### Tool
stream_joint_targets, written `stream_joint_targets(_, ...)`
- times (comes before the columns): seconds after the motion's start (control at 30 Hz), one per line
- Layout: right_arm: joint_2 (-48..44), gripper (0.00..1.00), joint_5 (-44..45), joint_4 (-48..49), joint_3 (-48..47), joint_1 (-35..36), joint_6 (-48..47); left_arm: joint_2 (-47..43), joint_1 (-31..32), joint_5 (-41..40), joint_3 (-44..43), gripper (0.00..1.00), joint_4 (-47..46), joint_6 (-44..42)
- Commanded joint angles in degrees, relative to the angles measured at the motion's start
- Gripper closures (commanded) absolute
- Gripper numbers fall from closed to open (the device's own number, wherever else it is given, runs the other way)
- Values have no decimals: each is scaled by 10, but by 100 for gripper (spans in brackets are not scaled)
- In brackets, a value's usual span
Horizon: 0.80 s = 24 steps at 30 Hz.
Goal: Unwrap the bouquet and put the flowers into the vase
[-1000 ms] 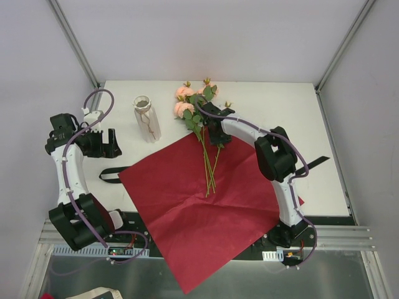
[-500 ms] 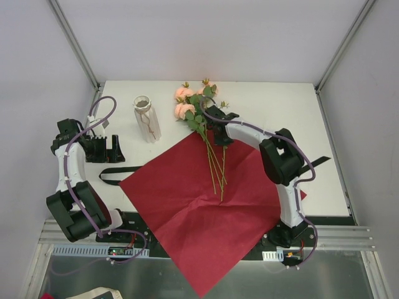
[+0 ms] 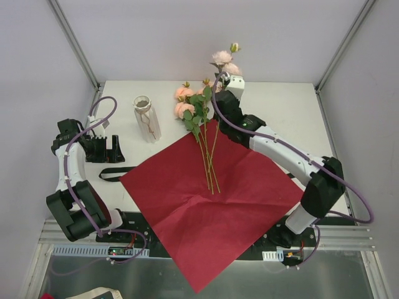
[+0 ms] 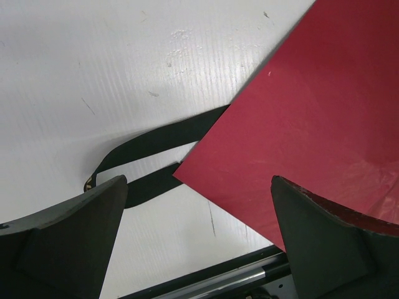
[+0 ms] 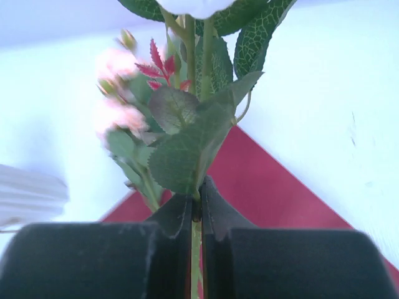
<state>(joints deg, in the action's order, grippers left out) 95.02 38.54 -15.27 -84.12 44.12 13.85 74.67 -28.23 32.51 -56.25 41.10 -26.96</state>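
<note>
Right end effector (image 5: 196,215) pressed tight on 1 flower stem, holding its pale pink bloom (image 3: 222,58) up above the far side of the tabletop (image 3: 280,106). Other flowers (image 3: 187,103) lie w/ stems across the flat dark red paper (image 3: 206,224), blooms on the tabletop near the white vase (image 3: 147,118), not touching it. Left end effector (image 4: 199,243) spread wide over the black ribbon (image 4: 156,140) by the paper's left corner.
</note>
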Motion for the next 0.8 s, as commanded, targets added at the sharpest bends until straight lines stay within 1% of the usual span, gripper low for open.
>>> stream_joint_targets(0.0,-49,99,62,200,-26,45,-129,6,-5,9,6,1,-1,-14)
stream_joint_targets(0.07,-44,99,52,253,-54,59,-167,10,-5,10,8,1,-1,-13)
stream_joint_targets(0.1,-35,99,43,340,-58,71,-216,12,-4,11,9,1,-1,-12)
stream_joint_targets(0.13,-30,99,22,393,-56,78,-238,12,-3,12,12,1,-1,-12)
stream_joint_targets(0.17,-26,99,-55,447,-48,82,-261,13,-4,12,14,1,-3,-13)
stream_joint_targets(0.2,-12,99,-99,545,-47,84,-282,10,-4,13,16,1,-3,-14)
stream_joint_targets(0.27,9,99,-186,629,-55,87,-298,8,-4,13,23,1,-7,-17)
stream_joint_targets(0.3,31,99,-206,680,-80,95,-309,8,-4,13,25,1,-8,-18)
stream_joint_targets(0.33,42,99,-226,694,-94,98,-331,8,-4,12,28,1,-9,-18)
stream_joint_targets(0.37,52,99,-253,701,-113,102,-337,7,-4,12,30,1,-10,-17)
stream_joint_targets(0.4,70,99,-264,705,-145,107,-341,7,-4,13,32,1,-13,-18)
stream_joint_targets(0.47,93,99,-296,706,-175,108,-341,6,-4,17,34,1,-13,-19)
stream_joint_targets(0.6,130,99,-322,706,-242,110,-342,0,-4,24,40,1,-12,-20)
stream_joint_targets(0.77,186,99,-327,699,-332,109,-334,-6,-5,28,47,1,-12,-22)
